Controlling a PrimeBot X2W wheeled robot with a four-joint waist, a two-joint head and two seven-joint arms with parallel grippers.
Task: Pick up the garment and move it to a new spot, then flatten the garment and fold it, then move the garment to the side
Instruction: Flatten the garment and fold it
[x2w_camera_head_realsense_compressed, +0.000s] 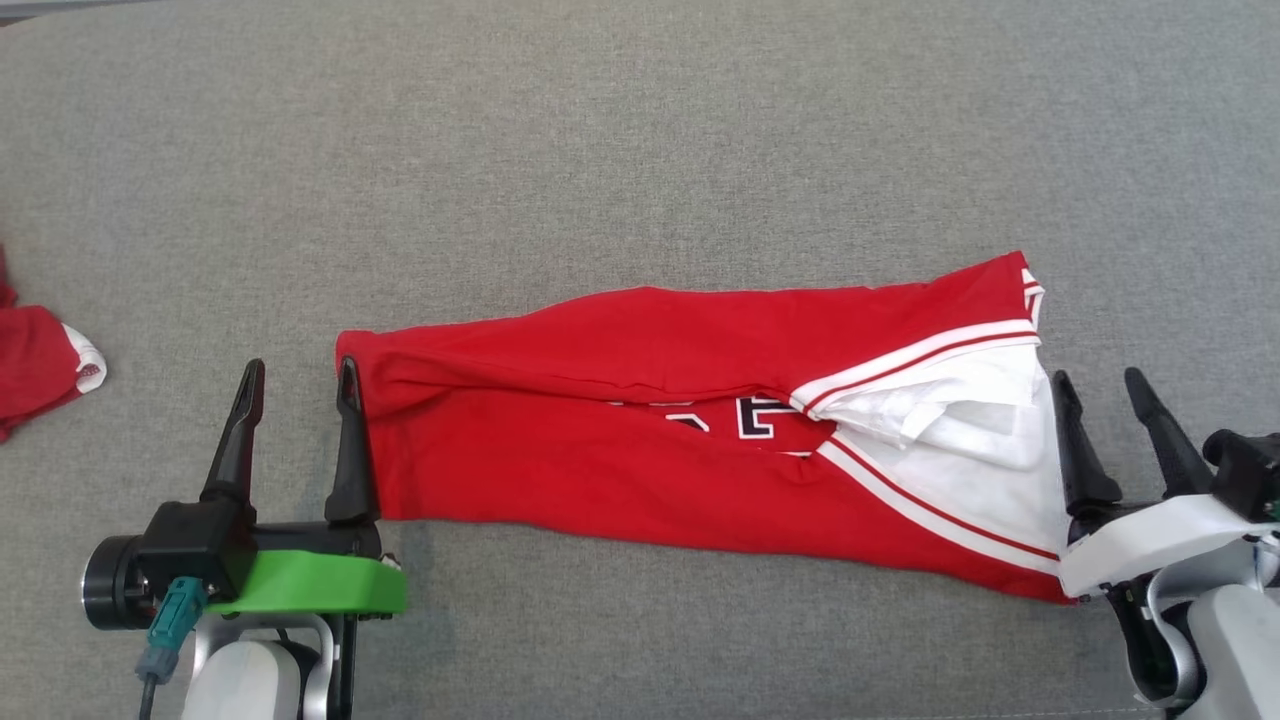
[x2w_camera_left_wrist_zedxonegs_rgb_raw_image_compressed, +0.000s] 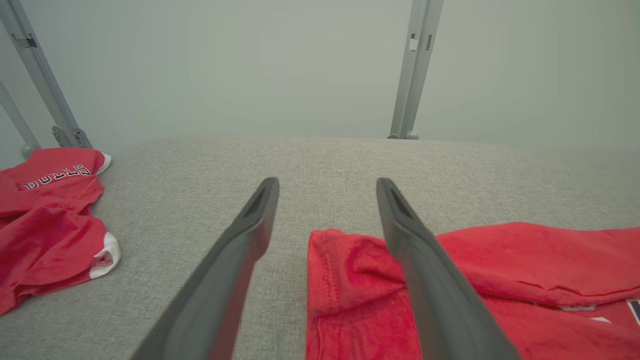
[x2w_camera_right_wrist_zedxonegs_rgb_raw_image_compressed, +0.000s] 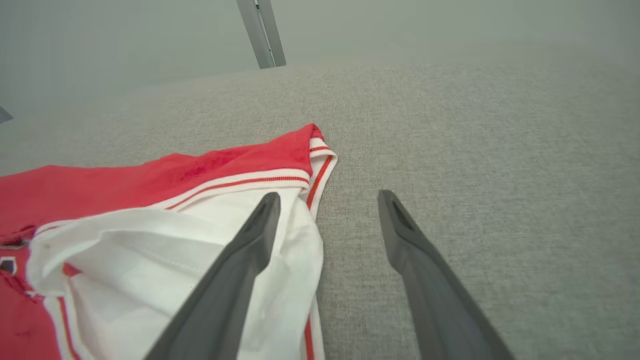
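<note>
Across the near half of the grey fabric worktop (x2w_camera_head_realsense_compressed: 640, 130) lies the red garment (x2w_camera_head_realsense_compressed: 560, 480), folded into a long strip. Its long axis runs left to right, roughly along the near edge, with the right end tipped a little toward the far edge. A second red garment (x2w_camera_head_realsense_compressed: 35, 365) sits crumpled at the left edge, well apart from the strip. At the strip's right end, white cloth with striped trim (x2w_camera_head_realsense_compressed: 930, 357) is turned outward. Part of some dark-edged lettering (x2w_camera_head_realsense_compressed: 755, 415) peeks from the fold near the middle.

The left gripper (x2w_camera_head_realsense_compressed: 300, 365) stands at the strip's left end and the right gripper (x2w_camera_head_realsense_compressed: 1097, 375) at its right end. The garment stretches between them, so each arm is nearest its own end. Both have their jaws spread wide and hold nothing. In the left wrist view the garment's left hem (x2w_camera_left_wrist_zedxonegs_rgb_raw_image_compressed: 320, 280) falls between the two fingers. In the right wrist view the inner finger (x2w_camera_right_wrist_zedxonegs_rgb_raw_image_compressed: 240, 270) crosses white cloth and the outer one lies over bare worktop. Whether any finger touches cloth I cannot tell.

The lengthwise fold looks done. An end-to-end fold, I judge, would start with each gripper closing on the end already under it.
</note>
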